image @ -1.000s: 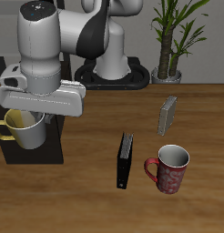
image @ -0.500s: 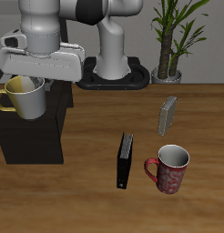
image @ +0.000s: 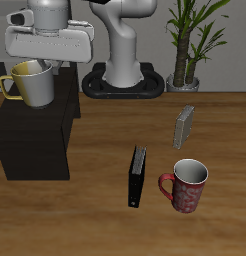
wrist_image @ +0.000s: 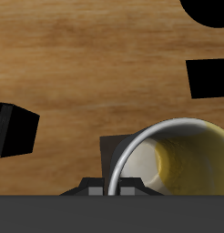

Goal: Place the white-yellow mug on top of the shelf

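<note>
One red mug point(image: 186, 185), black book point(image: 138, 176) stand apart from shelf point(image: 35, 140)

Glossy ceramic-looking white-yellow mug point(image: 33, 86) hangs from the pincer point(image: 38, 66); beneath it sit the matt near-black shelf point(image: 35, 140) and the wood-grain table point(image: 215, 130).

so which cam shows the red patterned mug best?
The exterior view. The red patterned mug stands there in full, upright near the table's front edge, beside the thin black book, its grey inside and handle plain. The wrist view does not show it at all; there the white-yellow mug fills much of the picture.
</note>
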Controlling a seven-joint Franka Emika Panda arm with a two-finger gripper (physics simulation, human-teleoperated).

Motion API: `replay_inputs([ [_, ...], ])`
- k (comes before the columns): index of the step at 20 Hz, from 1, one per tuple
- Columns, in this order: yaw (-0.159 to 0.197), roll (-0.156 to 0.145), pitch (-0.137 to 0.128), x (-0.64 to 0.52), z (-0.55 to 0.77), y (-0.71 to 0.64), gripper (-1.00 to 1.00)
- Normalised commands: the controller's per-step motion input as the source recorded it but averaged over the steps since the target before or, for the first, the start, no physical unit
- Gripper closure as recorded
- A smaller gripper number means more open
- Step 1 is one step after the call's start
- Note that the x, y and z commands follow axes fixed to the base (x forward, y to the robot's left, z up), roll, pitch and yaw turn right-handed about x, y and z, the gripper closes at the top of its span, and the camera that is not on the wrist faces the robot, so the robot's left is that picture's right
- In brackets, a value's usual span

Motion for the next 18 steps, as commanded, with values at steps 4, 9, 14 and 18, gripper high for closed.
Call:
replay_inputs([
  [4, -0.016, -0.007, -0.024, -0.32, 0.08, -0.17, 1.00],
  [9, -0.027, -0.020, -0.004, -0.16, -0.08, -0.16, 1.00],
  [14, 0.003, -0.011, 0.018, -0.07, -0.28, -0.02, 1.00],
  [18, -0.017, -0.019, 0.025, 0.03, -0.26, -0.05, 1.00],
])
